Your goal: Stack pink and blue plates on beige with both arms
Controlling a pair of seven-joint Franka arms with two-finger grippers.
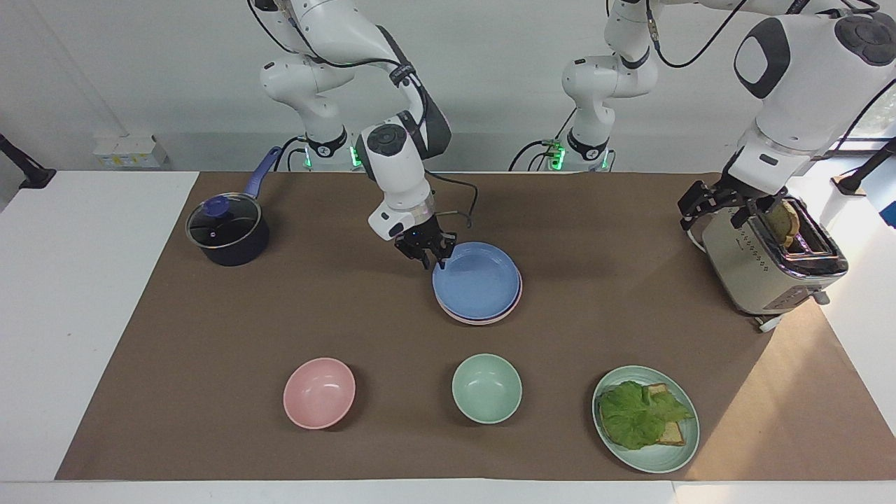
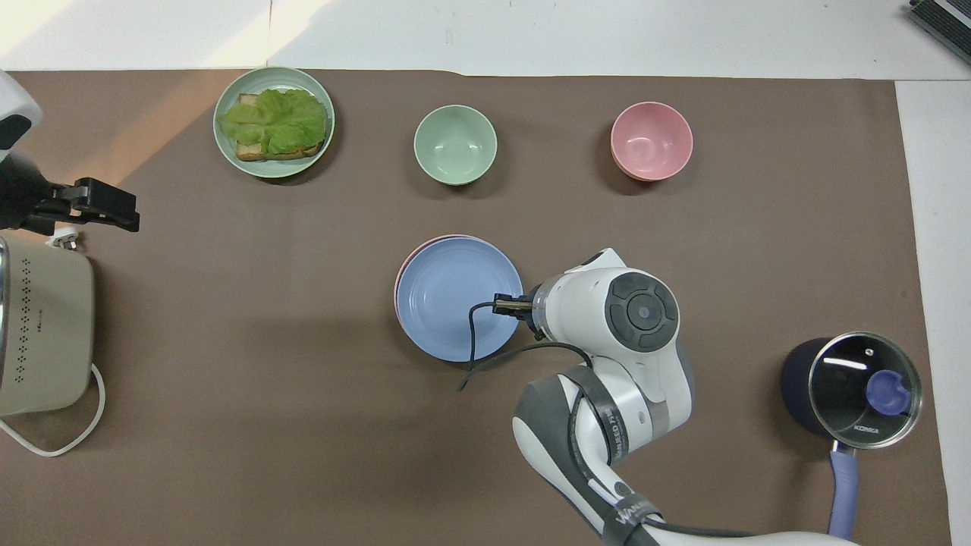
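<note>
Looking from the facing view, the medium blue shallow round plate (image 1: 476, 283) lies flat on the pale pink shallow round plate (image 1: 519, 291) near the middle of the brown-covered counter (image 1: 210, 336). Only a thin crescent of the pink rim shows, and whatever lies beneath it is covered. The right gripper (image 1: 432, 262) is at the blue plate's rim on the side nearer the robots; I cannot tell whether its jaws are spread or pinching that rim. The left gripper (image 1: 717, 206) waits with jaws spread wide at the silver toaster (image 1: 763, 273), which holds a bread slice (image 1: 782, 222) and stands at the left arm's end of the counter. A dark lidded saucepan with a blue handle (image 1: 227, 234) stands toward the right arm's end. Farther from the robots than the stack are a deep pink bowl (image 1: 319, 392), a pale green bowl (image 1: 486, 388) and a pale green plate (image 1: 658, 463) carrying lettuce on bread (image 1: 640, 413). From the overhead view, the right arm's white wrist covers its gripper, and a black cable crosses the blue plate (image 2: 447, 296). The pink plate (image 2: 397, 274) shows only as a sliver. The left gripper (image 2: 98, 205) and the toaster (image 2: 38, 326) are cut off by the frame's edge. The saucepan (image 2: 857, 387), the pink bowl (image 2: 651, 141), the green bowl (image 2: 455, 144) and the green plate (image 2: 220, 144) are well apart from the stack.
</note>
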